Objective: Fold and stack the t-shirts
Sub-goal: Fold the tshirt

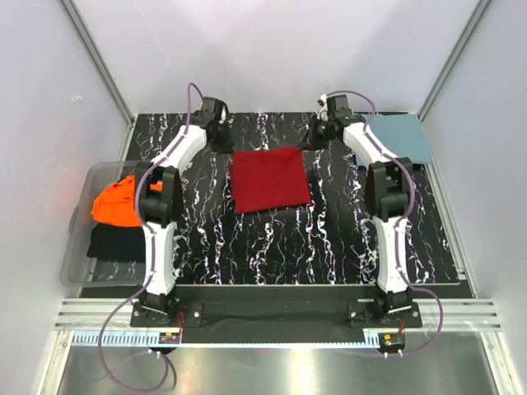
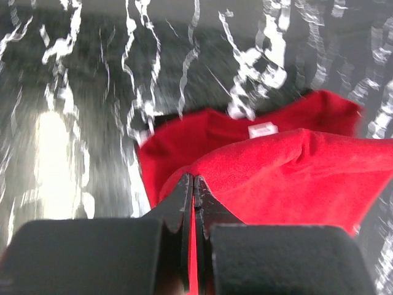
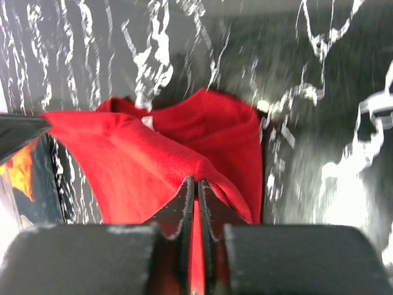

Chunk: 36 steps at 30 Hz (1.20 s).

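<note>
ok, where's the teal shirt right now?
Top view: the teal shirt lies flat at the table's far right corner, just beyond the right arm, to the right of the red shirt.

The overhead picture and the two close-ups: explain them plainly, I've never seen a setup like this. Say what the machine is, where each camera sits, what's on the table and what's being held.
The machine is a white left arm and a white right arm, bolted at the near table edge, each ending in a two-finger gripper. The overhead picture comes from a fixed camera above and behind them. Each close-up comes from a camera on one wrist, looking past its own black fingers.

On the black white-veined table surface lies a folded deep red cloth t-shirt. The left gripper and the right gripper are each shut on a far corner of it. A folded dusty teal-blue t-shirt lies at the far right. On the left, a clear plastic bin holds a bright orange t-shirt on top of dark cloth.
</note>
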Tool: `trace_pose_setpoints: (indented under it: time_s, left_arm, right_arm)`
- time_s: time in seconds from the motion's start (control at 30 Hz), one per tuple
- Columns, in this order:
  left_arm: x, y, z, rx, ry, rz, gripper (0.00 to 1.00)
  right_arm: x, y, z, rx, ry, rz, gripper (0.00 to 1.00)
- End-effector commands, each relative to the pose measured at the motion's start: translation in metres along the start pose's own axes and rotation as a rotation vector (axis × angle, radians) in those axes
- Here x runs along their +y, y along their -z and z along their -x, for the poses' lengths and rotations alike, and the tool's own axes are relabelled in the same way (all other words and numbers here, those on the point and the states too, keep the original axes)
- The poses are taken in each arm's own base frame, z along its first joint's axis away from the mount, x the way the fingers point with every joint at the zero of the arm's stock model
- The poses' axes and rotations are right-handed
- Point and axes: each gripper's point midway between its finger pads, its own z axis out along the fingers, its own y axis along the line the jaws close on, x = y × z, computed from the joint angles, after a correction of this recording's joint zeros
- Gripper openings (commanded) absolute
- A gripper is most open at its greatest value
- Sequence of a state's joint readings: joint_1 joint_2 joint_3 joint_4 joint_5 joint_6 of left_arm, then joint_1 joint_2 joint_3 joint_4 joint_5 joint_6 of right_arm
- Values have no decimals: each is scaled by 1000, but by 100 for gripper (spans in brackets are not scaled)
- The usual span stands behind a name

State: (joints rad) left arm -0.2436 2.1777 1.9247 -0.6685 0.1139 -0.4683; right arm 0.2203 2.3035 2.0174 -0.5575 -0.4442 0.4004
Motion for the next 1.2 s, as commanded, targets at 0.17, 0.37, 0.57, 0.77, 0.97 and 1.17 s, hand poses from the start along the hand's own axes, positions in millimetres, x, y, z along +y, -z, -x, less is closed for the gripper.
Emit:
trace_pose_setpoints:
  time_s: [0.17,0.37,0.57,0.77,0.97,1.17]
  left_arm:
    - [27,-52,41,-61,22,2,0]
    - [25,-60,45,-58,27,-49,0]
    - [25,-66,44,-59,26,-76,0]
    - [22,-62,51,-83,28,-90,0]
    - [14,-49,61,-113,38,-106,0]
    - [-1,-13,80,-182,14,-129,0]
  right_arm:
    - [-6,-41,42,-41,64,130,24]
    - [-28,-19,53,-63,56,96,51]
    - [-30,-9,-1,47,67,149,65]
    - [-10,-2,-38,79,71,240,67]
    - [-4,-11,-74,109,80,237,67]
    - [-5,-12,-93,110,53,251,64]
